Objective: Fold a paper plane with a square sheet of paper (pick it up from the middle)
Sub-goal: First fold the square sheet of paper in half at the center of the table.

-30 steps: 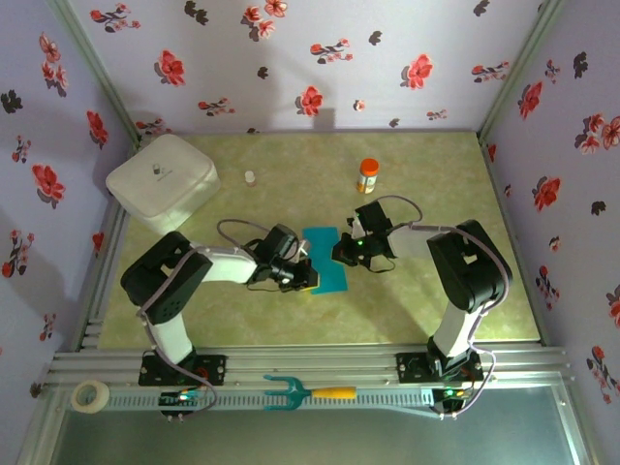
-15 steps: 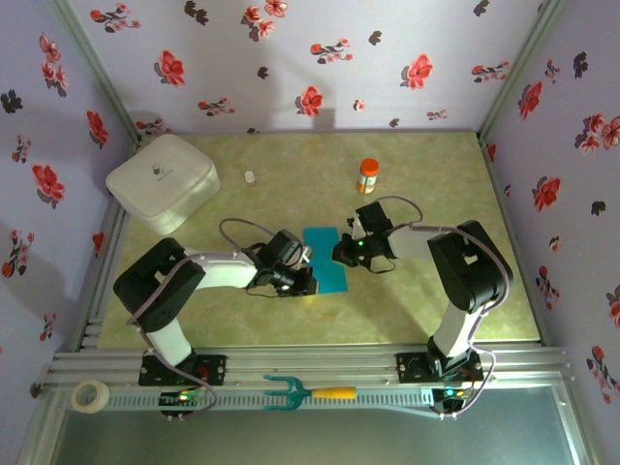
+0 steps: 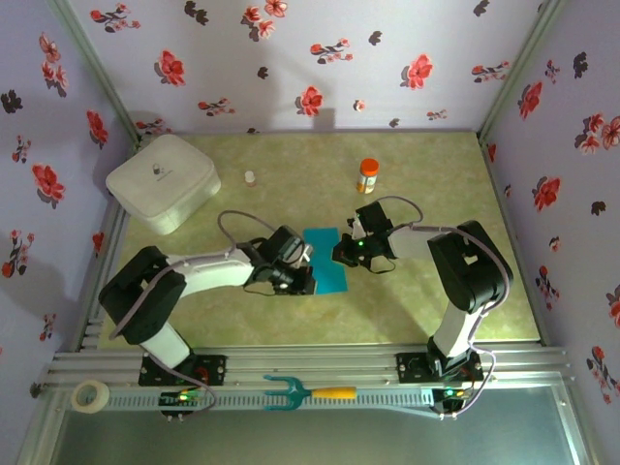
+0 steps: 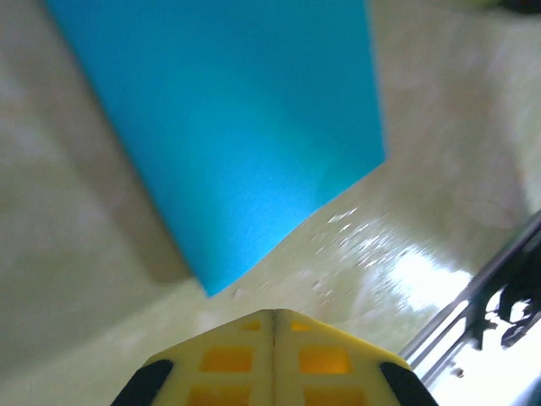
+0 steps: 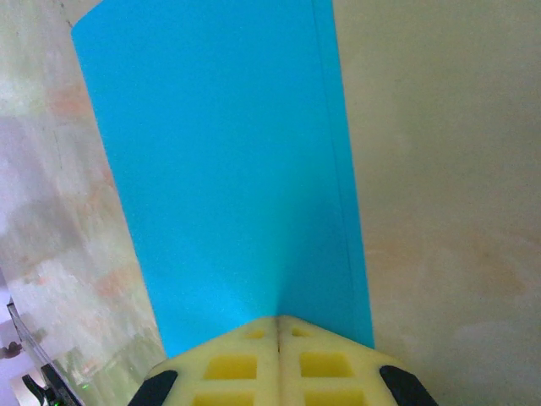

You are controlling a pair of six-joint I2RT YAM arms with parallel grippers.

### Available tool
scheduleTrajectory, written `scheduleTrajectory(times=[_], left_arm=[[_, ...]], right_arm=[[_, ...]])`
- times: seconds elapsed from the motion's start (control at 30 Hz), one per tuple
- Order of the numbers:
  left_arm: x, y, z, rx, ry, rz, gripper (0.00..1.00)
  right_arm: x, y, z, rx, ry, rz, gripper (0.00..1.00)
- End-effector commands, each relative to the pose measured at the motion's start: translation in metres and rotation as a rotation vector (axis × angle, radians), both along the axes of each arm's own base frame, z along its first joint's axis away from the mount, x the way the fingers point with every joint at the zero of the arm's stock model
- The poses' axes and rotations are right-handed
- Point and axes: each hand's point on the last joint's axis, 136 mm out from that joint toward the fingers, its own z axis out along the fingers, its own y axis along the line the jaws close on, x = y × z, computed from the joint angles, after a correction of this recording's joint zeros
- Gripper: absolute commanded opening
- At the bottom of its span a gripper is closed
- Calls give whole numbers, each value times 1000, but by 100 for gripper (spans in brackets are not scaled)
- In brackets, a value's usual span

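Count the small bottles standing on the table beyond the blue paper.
2. An orange-capped bottle stands toward the back, right of centre. A tiny pale vial stands to its left, near the white box. Others may be hidden from view.

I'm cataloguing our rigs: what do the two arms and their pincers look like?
The left arm and right arm have bulky black joints joined by white links, with a thin grey cable looping by each wrist. The left pincer and right pincer are pale yellow, moulded with square recesses, black at the outer corners.
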Motion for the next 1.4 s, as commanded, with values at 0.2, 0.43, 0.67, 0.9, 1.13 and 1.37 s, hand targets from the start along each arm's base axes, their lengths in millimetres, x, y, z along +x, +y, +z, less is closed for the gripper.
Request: scheduleTrajectory(times=[0.2, 0.43, 0.67, 0.9, 1.13, 1.37], left_arm=[[89, -15, 15, -158, -29, 131, 0], [102, -21, -11, -153, 18, 118, 0], [87, 4, -59, -56, 91, 141, 0], [101, -6, -30, -118, 62, 131, 1], [138, -12, -2, -189, 22, 167, 2], [156, -7, -25, -224, 81, 223, 1]], right_arm=[[-33, -42, -49, -203, 153, -41, 0], [-33, -42, -48, -202, 152, -38, 0], [-33, -42, -48, -200, 155, -36, 0], [-34, -43, -48, -204, 154, -31, 0], [-33, -43, -47, -202, 150, -30, 0], [-33, -43, -48, -202, 152, -31, 0]])
